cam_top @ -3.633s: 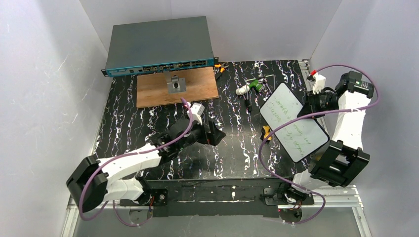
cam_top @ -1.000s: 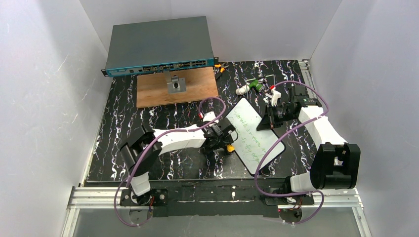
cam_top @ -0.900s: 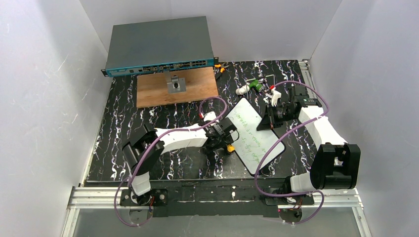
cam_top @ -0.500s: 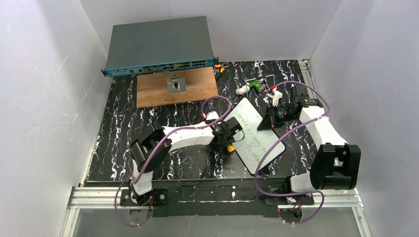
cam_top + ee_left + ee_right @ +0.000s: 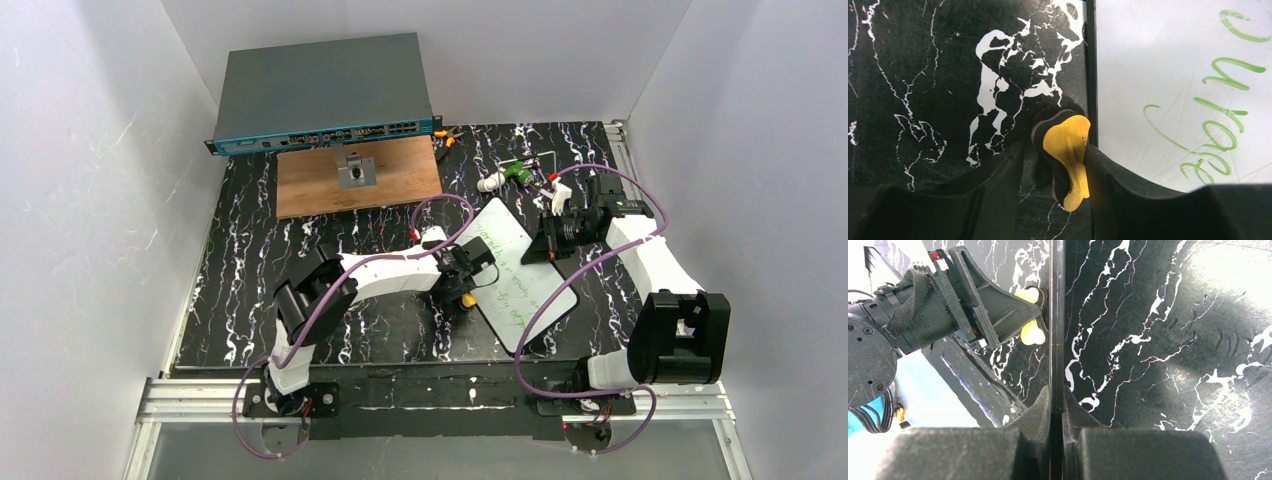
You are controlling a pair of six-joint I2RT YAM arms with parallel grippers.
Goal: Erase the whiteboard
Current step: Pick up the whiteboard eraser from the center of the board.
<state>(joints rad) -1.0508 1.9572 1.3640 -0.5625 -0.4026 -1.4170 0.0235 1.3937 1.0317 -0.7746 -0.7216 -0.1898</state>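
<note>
The whiteboard (image 5: 515, 275) lies slanted at the table's middle right and carries green handwriting (image 5: 1223, 115). My right gripper (image 5: 548, 247) is shut on its far right edge. In the right wrist view the board is a thin dark edge (image 5: 1057, 315) running between the closed fingers (image 5: 1057, 390). A yellow-and-black eraser (image 5: 1068, 145) rests on the black table against the board's left rim (image 5: 467, 300). My left gripper (image 5: 1055, 150) straddles it, jaws drawn in on the eraser's sides. The right wrist view also shows that gripper (image 5: 998, 315) and the eraser (image 5: 1030, 332).
A grey network switch (image 5: 325, 95) stands at the back left, with a brown wooden board (image 5: 400, 185) carrying a metal bracket (image 5: 355, 170) in front of it. A green-and-white tool (image 5: 505, 175) and orange pliers (image 5: 445, 135) lie behind the whiteboard. White walls enclose three sides.
The right arm brought the whiteboard from the right side to the table's middle. The left arm came down at the board's left rim and its jaws narrowed round the eraser.
</note>
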